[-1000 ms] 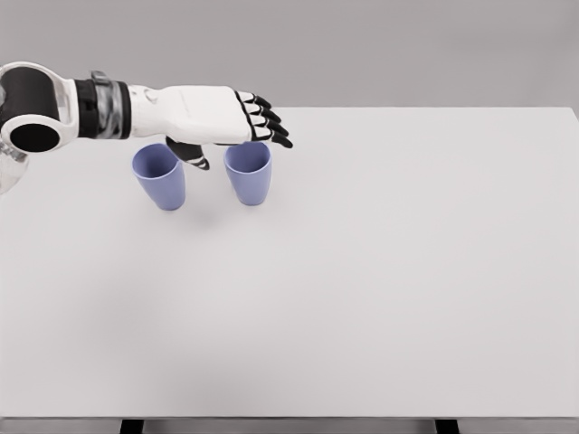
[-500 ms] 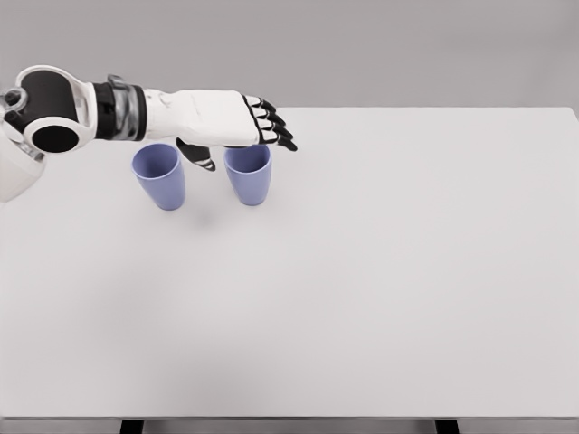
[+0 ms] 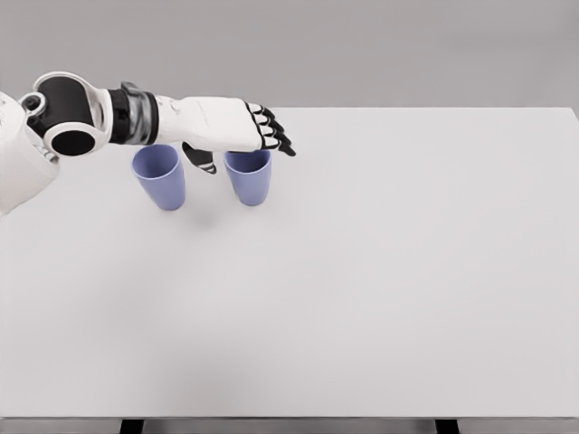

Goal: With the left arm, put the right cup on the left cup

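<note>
My left robot hand (image 3: 237, 127) reaches in from the left edge, palm down, above the far left part of the white counter (image 3: 380, 271). Its fingers (image 3: 271, 136) are stretched out nearly flat and a little apart, black at the tips, and they grip nothing. The thumb (image 3: 201, 159) hangs down below the palm, into the gap between the two cups.

The right cup (image 3: 249, 178) stands upright on the counter directly under my palm and fingers; the hand hides the back of its rim from my head camera. I cannot tell whether the hand touches the rim or hovers just over it. The left cup (image 3: 161, 177) also stands upright on the counter, just beside the right one, with my wrist passing above its far rim. The two cups are apart, not touching, and they look alike: plain lilac-blue tumblers, wider at the mouth than at the base.

I can read no brand, label or writing on either cup, on the counter or on my arm. The forearm shell is white, with a dark grey band at the wrist and a black round joint near the left edge.
</note>
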Controlling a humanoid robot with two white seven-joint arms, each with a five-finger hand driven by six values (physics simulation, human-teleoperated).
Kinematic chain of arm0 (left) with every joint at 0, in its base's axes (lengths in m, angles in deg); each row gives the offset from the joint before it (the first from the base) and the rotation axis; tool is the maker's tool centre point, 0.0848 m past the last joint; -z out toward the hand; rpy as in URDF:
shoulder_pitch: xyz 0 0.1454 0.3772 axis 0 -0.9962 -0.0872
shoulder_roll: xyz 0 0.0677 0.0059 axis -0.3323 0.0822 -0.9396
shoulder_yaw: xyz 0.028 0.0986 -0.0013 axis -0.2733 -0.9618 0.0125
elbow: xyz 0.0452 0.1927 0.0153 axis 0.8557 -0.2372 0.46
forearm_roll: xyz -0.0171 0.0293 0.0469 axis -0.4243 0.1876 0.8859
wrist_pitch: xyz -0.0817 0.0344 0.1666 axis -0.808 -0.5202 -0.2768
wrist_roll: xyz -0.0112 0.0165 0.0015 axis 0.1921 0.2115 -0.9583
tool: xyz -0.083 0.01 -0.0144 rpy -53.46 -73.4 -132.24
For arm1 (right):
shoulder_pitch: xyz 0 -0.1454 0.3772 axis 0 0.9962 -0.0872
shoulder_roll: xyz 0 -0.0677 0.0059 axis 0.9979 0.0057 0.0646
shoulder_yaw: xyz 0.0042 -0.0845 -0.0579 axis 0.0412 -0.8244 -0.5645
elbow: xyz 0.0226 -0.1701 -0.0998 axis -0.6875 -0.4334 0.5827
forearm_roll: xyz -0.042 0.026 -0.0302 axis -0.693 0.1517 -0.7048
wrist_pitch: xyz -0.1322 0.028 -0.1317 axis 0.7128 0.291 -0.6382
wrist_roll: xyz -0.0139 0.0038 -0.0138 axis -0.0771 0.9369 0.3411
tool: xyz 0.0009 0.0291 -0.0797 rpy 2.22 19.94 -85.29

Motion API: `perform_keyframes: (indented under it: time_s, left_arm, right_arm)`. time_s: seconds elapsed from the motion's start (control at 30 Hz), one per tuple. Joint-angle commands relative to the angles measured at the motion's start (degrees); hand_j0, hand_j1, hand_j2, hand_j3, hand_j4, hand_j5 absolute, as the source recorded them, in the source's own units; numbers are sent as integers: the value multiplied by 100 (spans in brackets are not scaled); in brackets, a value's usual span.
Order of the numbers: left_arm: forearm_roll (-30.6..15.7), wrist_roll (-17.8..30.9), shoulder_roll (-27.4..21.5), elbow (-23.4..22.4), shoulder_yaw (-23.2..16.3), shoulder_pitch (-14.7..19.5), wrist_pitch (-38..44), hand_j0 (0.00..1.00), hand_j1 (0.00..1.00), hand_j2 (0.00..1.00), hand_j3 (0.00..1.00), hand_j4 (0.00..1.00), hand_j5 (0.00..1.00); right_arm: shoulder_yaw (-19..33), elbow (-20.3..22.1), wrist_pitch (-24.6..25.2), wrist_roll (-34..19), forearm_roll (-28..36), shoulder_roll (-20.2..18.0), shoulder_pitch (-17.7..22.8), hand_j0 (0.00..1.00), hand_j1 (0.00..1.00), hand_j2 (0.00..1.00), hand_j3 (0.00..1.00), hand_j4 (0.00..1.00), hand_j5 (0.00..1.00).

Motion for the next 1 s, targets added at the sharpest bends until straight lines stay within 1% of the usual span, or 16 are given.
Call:
perform_keyframes:
  time_s: [0.0,0.17,0.23,0.27,0.4,0.6,0.67,0.77,0.97]
  left_arm:
    - [107,-3,61,-96,-43,0,12,100,100,100,100,100,100]
    - [168,-3,122,-105,-43,0,12,100,100,100,100,100,100]
    - [344,-3,122,-114,-43,0,20,100,100,100,100,100,100]
    - [362,-3,122,-140,-43,0,20,100,100,100,100,100,100]
    - [371,-3,193,-263,-43,0,12,100,100,100,100,100,100]
    - [379,-3,202,-272,-43,0,12,100,100,100,100,100,100]
    - [379,-3,254,-360,-43,0,12,100,100,100,100,100,100]
    - [538,-3,360,-430,-52,-17,12,100,100,100,100,100,100]
    - [538,-3,404,-431,-52,-18,12,100,100,100,100,100,100]
  right_arm:
    - [1,2,-2,0,4,-1,0,100,100,100,100,100,100]
    - [1,-7,-2,0,4,-1,0,100,100,100,100,100,100]
    - [1,2,-2,0,4,-1,0,100,100,100,100,100,100]
    - [1,2,-2,0,4,-1,0,100,100,100,100,100,100]
    - [1,2,-2,0,4,-1,0,100,100,100,100,100,100]
    - [1,2,-2,0,4,-1,0,100,100,100,100,100,100]
    - [1,2,-2,0,4,-1,0,100,100,100,100,100,100]
    - [1,1,-2,0,4,-1,0,100,100,100,100,100,100]
    - [1,2,-2,0,4,-1,0,100,100,100,100,100,100]
